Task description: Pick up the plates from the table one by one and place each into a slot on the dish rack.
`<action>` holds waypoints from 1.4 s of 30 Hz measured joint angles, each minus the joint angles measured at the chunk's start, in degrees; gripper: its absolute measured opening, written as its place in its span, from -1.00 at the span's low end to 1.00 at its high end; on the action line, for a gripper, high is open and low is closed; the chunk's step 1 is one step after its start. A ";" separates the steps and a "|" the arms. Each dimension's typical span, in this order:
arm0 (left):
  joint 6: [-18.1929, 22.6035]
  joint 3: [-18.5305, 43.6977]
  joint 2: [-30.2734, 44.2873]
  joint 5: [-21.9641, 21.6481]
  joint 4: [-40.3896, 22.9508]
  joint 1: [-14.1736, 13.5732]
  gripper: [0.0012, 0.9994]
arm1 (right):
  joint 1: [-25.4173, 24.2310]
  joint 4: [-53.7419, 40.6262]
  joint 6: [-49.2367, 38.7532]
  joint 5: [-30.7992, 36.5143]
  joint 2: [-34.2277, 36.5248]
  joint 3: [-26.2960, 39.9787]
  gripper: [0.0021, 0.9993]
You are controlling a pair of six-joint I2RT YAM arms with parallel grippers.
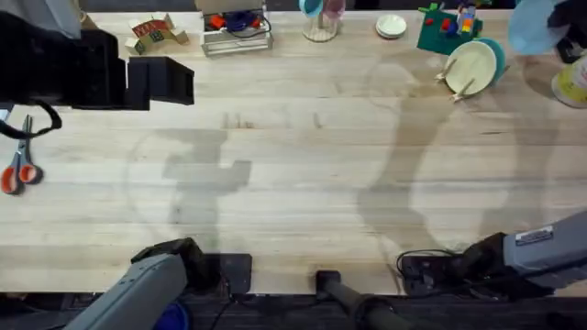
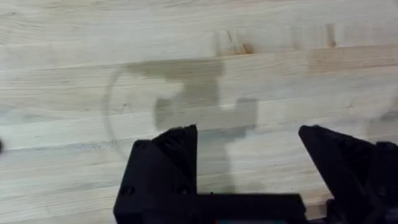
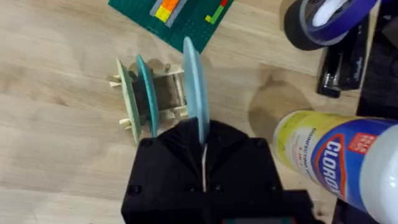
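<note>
Table (image 1: 303,183): pale plank top, bare across the middle, with arm shadows on it. Rack (image 1: 456,81): far right of the table, just in front of a green baseplate (image 1: 445,35); it holds a cream plate (image 1: 470,66) and, behind that, a teal plate (image 1: 496,57), both on edge and leaning in its slots. The right wrist view shows the same rack (image 3: 163,93) with the cream plate (image 3: 127,96) and the teal plate (image 3: 147,93) in neighbouring slots. Right gripper (image 3: 204,163): clamped on the rim of a pale blue plate (image 3: 194,87), held on edge above the rack, on the teal plate's side; whether it touches the sticks cannot be told. From overhead this plate (image 1: 535,26) is a pale blur at the far right corner. Left gripper (image 2: 249,168): fingers spread wide, nothing between them, over bare wood with its own shadow beneath; overhead it appears large and dark at the far left (image 1: 160,81). Other items: Clorox can (image 3: 336,158) beside the rack, tape roll (image 3: 323,18) beyond it, scissors (image 1: 18,170) with orange handles at the left edge, wire basket (image 1: 237,32) and a small white dish (image 1: 391,26) along the far edge.
</note>
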 joint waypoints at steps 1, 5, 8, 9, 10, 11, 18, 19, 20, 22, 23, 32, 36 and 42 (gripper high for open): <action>0.00 0.00 0.01 0.00 0.00 0.00 0.99 | 0.04 0.00 -0.02 0.00 0.43 0.00 -0.95; 0.00 0.00 0.01 0.00 0.00 0.00 0.99 | 0.28 0.00 -0.46 0.00 2.18 0.00 -0.95; 0.00 0.00 0.01 0.00 0.00 0.00 0.99 | 0.50 0.02 -0.63 0.00 3.07 0.00 -0.95; 0.00 0.00 0.00 0.00 0.00 0.00 0.99 | 0.59 0.07 -0.66 0.00 3.27 0.00 -0.95; 0.00 0.00 0.00 0.00 0.00 0.00 0.99 | 0.67 0.09 -0.73 0.00 3.38 0.00 -0.95; 0.00 0.00 0.01 0.00 0.00 0.00 0.99 | 0.76 0.07 -0.81 0.00 3.53 0.00 -0.95; 0.00 0.00 0.01 0.00 0.00 0.00 0.99 | 0.96 0.17 -0.83 0.00 5.04 0.00 -0.95; 0.00 0.00 0.01 0.00 0.00 0.00 0.99 | 0.96 0.23 -0.85 0.00 5.38 0.00 -0.95; 0.00 0.00 0.00 0.00 0.00 0.00 0.99 | 0.96 0.27 -0.84 0.00 5.76 0.00 -0.95; 0.00 0.00 0.01 0.00 0.00 0.00 0.99 | 0.96 0.30 -0.85 0.02 6.54 0.00 -0.95; 0.00 0.00 0.01 0.00 0.00 0.00 0.99 | 0.96 0.31 -0.85 0.02 6.75 0.00 -0.95; 0.00 0.00 0.01 0.00 0.00 0.00 0.99 | 0.96 0.40 -0.87 0.00 7.55 0.00 -0.95; 0.00 0.00 0.01 0.00 0.00 0.00 0.99 | 0.96 0.42 -0.88 0.02 9.37 0.00 -0.95; 0.00 0.00 0.01 0.00 0.00 0.00 0.99 | 0.96 0.55 -1.07 0.03 10.49 0.00 -0.95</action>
